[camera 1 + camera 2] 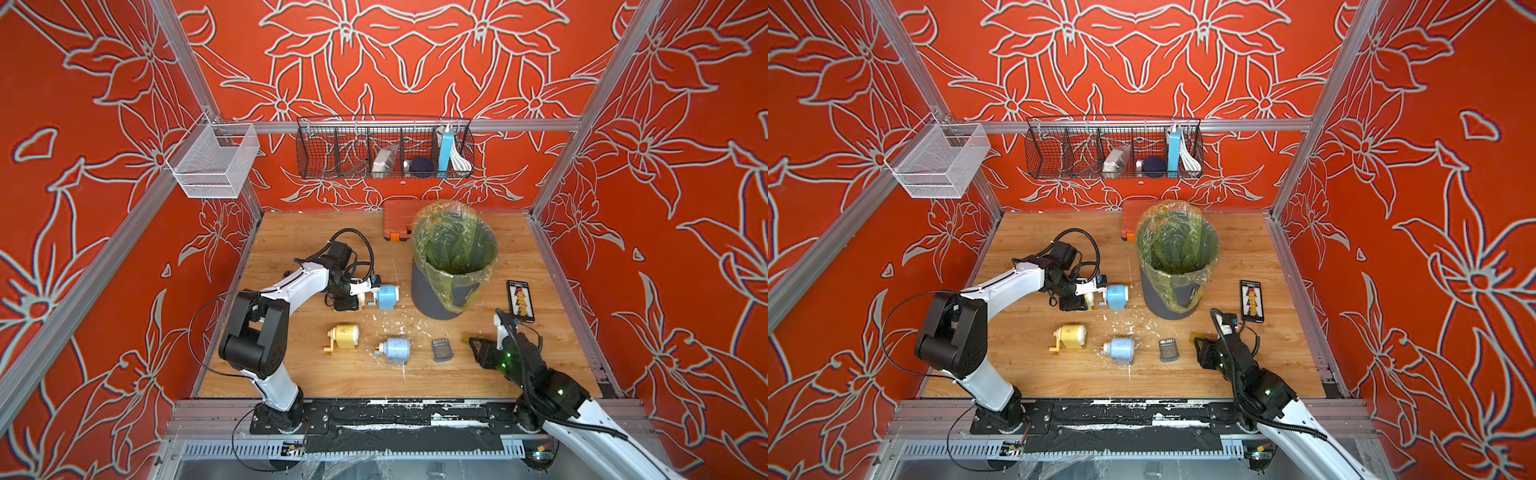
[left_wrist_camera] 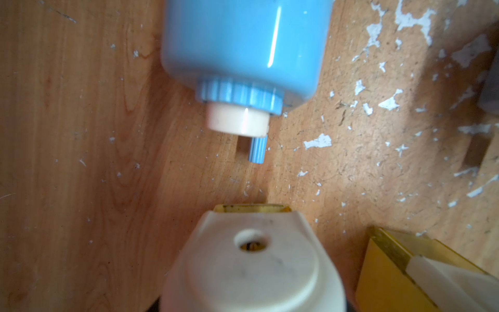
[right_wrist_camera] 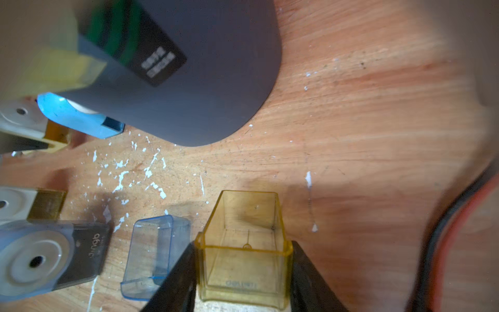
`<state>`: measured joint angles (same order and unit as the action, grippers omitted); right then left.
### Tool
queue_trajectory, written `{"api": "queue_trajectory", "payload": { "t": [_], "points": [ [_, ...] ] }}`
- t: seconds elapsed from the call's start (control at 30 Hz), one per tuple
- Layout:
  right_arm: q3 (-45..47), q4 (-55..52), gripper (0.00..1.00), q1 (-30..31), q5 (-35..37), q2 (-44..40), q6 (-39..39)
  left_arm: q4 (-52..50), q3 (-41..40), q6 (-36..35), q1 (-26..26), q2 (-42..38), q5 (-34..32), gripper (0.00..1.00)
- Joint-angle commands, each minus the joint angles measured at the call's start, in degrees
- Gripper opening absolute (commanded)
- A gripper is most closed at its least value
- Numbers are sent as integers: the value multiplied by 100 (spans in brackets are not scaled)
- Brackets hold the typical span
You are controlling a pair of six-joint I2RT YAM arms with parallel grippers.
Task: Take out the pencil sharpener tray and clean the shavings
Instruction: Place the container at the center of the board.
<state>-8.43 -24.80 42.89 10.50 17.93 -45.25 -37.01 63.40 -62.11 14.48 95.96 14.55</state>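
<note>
The right gripper (image 3: 243,247) is clenched on a yellow see-through plastic tray (image 3: 244,216), with its black jaws pressed against the tray's two side walls. Whether the tray touches the wooden table (image 1: 291,374) cannot be told. A blue see-through plastic tray (image 3: 154,254) is seen lying on the table just beside it, between the right gripper and a pale blue pencil sharpener (image 1: 395,350). A yellow crank pencil sharpener (image 1: 345,336) is set further to the left in the same row.

The left gripper (image 1: 359,299) is closed on a cream plastic pencil sharpener (image 2: 251,264). The jaws themselves are hidden in the left wrist view. That sharpener is held near, but apart from, the crank end of a glossy blue cylindrical pencil sharpener (image 1: 387,296).

The shavings (image 3: 121,175) are scattered as whitish flakes over the table, mostly between the blue sharpeners and the foot of a dark grey bin lined with a green plastic bag (image 1: 428,303). The bin stands upright behind the trays
</note>
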Motion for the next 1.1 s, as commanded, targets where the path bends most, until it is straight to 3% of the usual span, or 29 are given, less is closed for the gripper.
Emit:
{"api": "queue_trajectory", "payload": {
  "t": [0.0, 0.23, 0.57, 0.67, 0.87, 1.07],
  "points": [
    [286, 781, 0, 658, 1250, 504, -442, 75, 89, 38, -68, 153, -18, 0],
    [379, 1654, 0, 1083, 1753, 1691, -818, 346, -124, 168, -77, 293, -263, 0],
    [225, 1921, 66, 1107, 1762, 2386, -901, 345, 65, 394, -88, 399, -152, 0],
    [220, 1775, 78, 1107, 1762, 2230, -930, 379, -5, 362, -87, 373, -140, 0],
    [245, 1098, 86, 1108, 1883, 1444, -1035, 387, 40, 345, -94, 370, -166, 0],
    [157, 267, 86, 1102, 2008, 577, -958, 511, 37, 327, -103, 491, -289, 0]
  ]
}}
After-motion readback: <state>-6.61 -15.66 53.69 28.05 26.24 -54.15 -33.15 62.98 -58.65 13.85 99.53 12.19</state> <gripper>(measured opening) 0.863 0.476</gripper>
